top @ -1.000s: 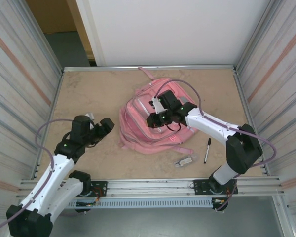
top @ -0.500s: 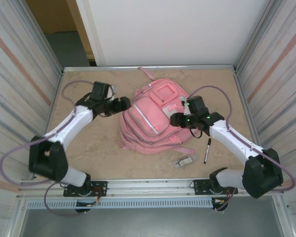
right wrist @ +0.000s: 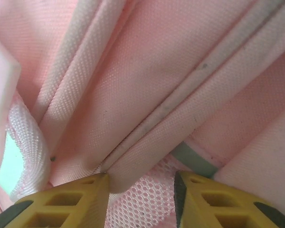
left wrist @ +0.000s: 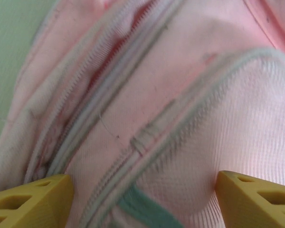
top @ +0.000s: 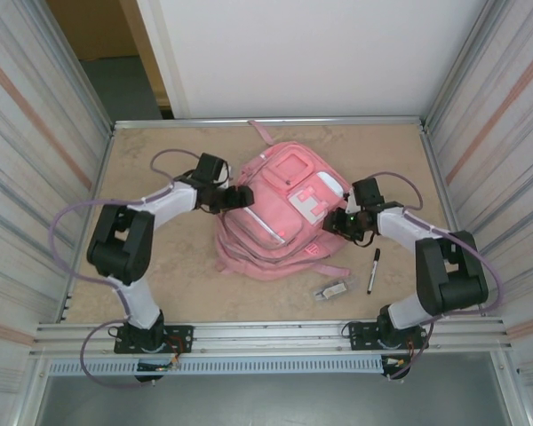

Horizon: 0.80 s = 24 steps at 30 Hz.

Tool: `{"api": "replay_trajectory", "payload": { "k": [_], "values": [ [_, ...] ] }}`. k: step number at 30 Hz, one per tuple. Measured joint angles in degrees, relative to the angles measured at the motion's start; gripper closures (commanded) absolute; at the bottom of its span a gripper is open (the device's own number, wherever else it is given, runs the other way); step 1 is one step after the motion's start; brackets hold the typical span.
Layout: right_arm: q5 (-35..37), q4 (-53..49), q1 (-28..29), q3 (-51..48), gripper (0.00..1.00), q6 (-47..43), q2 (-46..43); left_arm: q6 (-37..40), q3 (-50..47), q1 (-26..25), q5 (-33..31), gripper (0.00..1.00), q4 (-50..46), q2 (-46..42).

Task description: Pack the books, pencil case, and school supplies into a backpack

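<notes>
Left gripper (left wrist: 142,185): released. Yellow fingers (left wrist: 33,197) stand wide apart, one at each lower corner of the wrist view. Pink backpack (top: 280,213) fabric bulges just beyond the tips: zip lines and piped seams run diagonally, with a paler mesh-textured panel toward the right finger. No fabric seen pinched. From above, this gripper noses against the backpack's left flank, about mid-height.

Right gripper (right wrist: 141,183): fingers (right wrist: 218,204) part-way apart, and a rounded fold of pink cloth sits right at the gap, against the inner edge of the left finger, with pink mesh showing behind it. Cannot tell whether the fold is clamped or merely touched. From above, this gripper presses on the backpack's right flank, beside the white-and-pink front pocket.

Backpack lies flat between the two grippers, front pockets up, one strap (top: 262,131) trailing past its far end.

On the near side of the right gripper, apart from it, lies a black pen (top: 373,270) on the table (top: 249,297). Just left of the pen and nearer the arm bases is a small clear-and-grey oblong item (top: 331,290), clear of the backpack's lower edge.
</notes>
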Motion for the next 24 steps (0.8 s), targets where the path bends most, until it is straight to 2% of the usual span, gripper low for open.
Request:
{"api": "replay_trajectory", "payload": {
  "k": [4,8,12,16,20,24],
  "values": [
    [0.0,2.0,1.9,6.0,0.64,0.7,5.9,-2.5,-12.0,-3.0,-2.6,0.21,0.2,-10.8],
    [0.8,4.7,3.4,14.1,0.62,0.9,13.3,-9.5,-21.9,-9.6,-4.5,0.21,2.1,-18.4],
    [-0.5,7.1,4.4,24.7,0.67,0.9,22.9,-17.5,-24.8,-19.8,-8.3,0.19,4.0,-21.6],
    [-2.2,8.3,6.8,34.9,0.61,2.0,31.0,-21.4,-23.9,-27.6,-8.7,0.18,3.0,-22.3],
    [-3.5,8.2,10.0,38.7,0.59,2.1,32.2,-22.8,-22.3,-28.5,-7.6,0.17,-1.5,-25.3],
    [-4.2,6.6,10.9,38.9,0.57,1.4,30.3,-23.5,-20.7,-28.4,-6.9,0.16,-3.9,-30.7]
  ]
}}
